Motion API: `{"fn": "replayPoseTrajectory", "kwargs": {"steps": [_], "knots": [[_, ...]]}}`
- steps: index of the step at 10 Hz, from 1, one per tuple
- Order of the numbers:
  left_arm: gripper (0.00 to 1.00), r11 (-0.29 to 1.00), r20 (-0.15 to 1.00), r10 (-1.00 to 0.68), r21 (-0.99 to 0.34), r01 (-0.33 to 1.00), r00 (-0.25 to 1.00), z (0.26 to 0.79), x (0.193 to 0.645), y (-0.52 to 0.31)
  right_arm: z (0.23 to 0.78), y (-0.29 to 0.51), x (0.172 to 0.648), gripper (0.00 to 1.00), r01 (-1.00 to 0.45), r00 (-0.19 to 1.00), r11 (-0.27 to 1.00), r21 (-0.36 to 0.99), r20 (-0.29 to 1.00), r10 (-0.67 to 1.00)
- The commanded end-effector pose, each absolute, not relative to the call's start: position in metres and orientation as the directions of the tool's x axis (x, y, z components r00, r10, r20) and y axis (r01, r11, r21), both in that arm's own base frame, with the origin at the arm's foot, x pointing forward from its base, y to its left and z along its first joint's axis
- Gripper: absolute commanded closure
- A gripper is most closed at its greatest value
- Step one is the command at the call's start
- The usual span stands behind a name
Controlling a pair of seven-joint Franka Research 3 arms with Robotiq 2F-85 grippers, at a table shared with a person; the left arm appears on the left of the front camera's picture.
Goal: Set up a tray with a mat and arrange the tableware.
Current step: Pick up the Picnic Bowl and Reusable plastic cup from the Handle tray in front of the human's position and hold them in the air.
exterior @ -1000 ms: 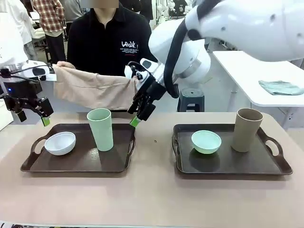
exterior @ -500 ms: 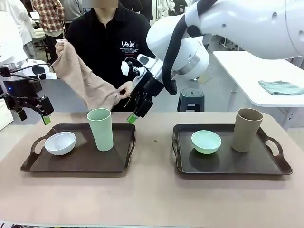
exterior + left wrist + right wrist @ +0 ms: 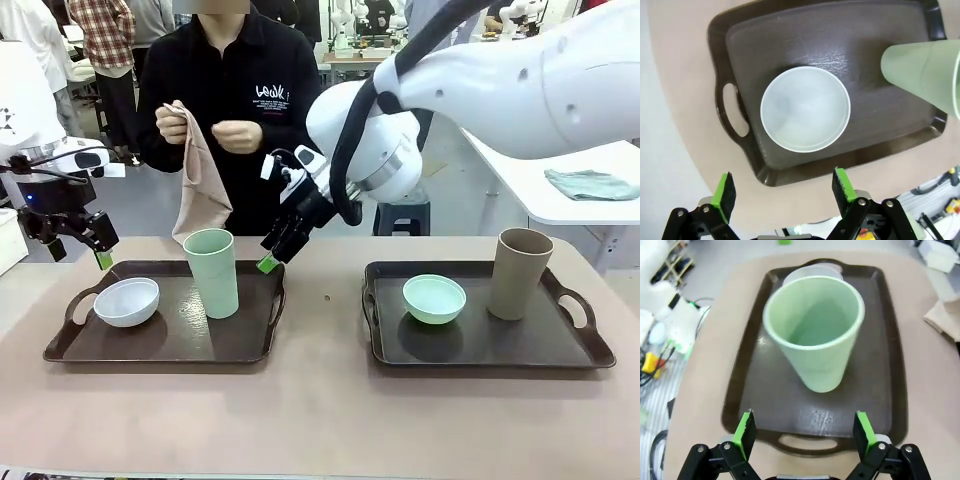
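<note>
Centrally, a tall mint green cup [image 3: 815,335] is seen standing upright on a dark brown tray [image 3: 170,338], its long axis vertical and its mouth open upward. In the right wrist view the cup is framed straight ahead of the right gripper [image 3: 803,426], on the line that runs out between the two green-padded fingers. These fingers are spread wide and nothing is held in them. The gripper is placed by the tray's handle end (the end toward the middle of the table), near the cup but apart from it. A level approach along that line is judged the best fit for a tall upright thing, with one finger passed to either side of its wall.

Beside the cup on the same tray a white bowl [image 3: 805,108] is set. The left gripper [image 3: 782,181] is held above the tray's outer edge, pointed down toward the bowl, likewise wide and empty. The right gripper is thus judged the nearer to the cup, and the left the nearer to the bowl. Across the table a beige mat [image 3: 200,185] is held hanging from a person's hand [image 3: 172,122], not yet laid.
</note>
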State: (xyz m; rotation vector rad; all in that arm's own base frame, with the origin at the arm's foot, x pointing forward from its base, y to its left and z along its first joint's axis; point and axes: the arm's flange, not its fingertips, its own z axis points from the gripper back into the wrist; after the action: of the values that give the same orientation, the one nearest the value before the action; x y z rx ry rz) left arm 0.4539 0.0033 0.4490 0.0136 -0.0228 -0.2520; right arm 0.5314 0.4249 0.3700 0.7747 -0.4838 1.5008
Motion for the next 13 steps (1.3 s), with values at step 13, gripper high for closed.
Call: {"fn": "replayPoseTrajectory", "kwargs": {"steps": [13], "knots": [[0.0, 0.961, 0.023, -0.267, -0.065, 0.268, 0.963, 0.428, 0.477, 0.007, 0.323, 0.483, 0.552, 0.0, -0.951, -0.012, -0.246, 0.186, 0.775, 0.632]]}}
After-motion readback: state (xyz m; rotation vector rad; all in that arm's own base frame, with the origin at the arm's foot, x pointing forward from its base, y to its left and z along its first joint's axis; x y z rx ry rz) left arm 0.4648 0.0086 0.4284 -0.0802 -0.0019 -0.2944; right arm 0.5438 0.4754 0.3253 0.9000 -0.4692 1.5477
